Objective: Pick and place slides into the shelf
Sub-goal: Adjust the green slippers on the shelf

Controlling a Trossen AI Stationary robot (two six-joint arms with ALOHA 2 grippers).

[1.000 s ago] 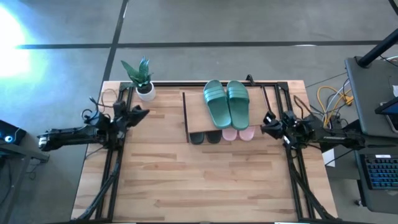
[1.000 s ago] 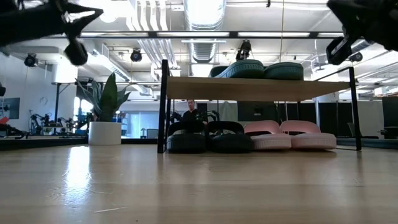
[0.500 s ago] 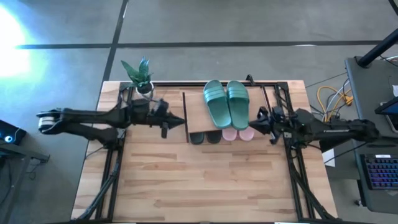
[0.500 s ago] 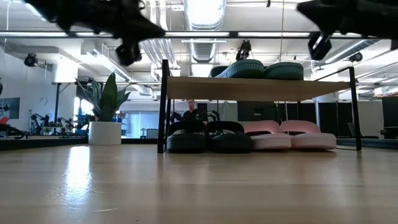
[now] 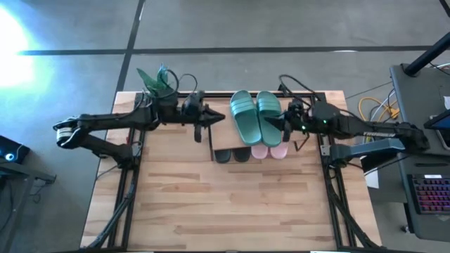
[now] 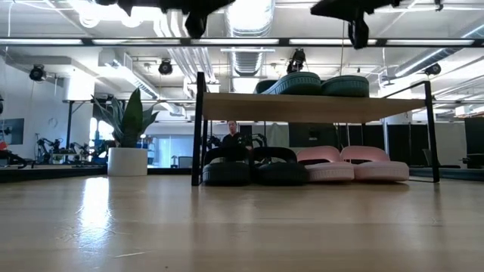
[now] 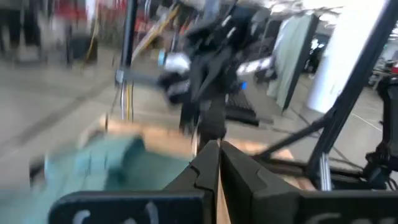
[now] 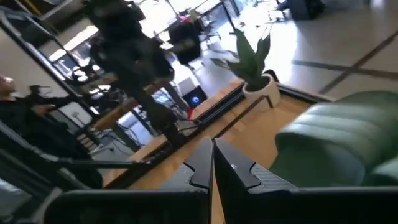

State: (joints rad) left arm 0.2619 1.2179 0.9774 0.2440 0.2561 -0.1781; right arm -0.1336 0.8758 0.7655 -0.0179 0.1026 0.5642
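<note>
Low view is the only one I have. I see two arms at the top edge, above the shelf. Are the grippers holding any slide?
Observer: No. In the wrist views the left gripper and the right gripper are both shut with nothing between the fingers.
Operator: Where are they over the shelf?
Observer: From above, the left gripper is at the shelf's left edge, the right gripper is over the dark green pair on the top board.
Operator: Are any slides left on the table outside the shelf?
Observer: None in the high view; the black pair and pink pair sit under the board, toes poking out.
</note>
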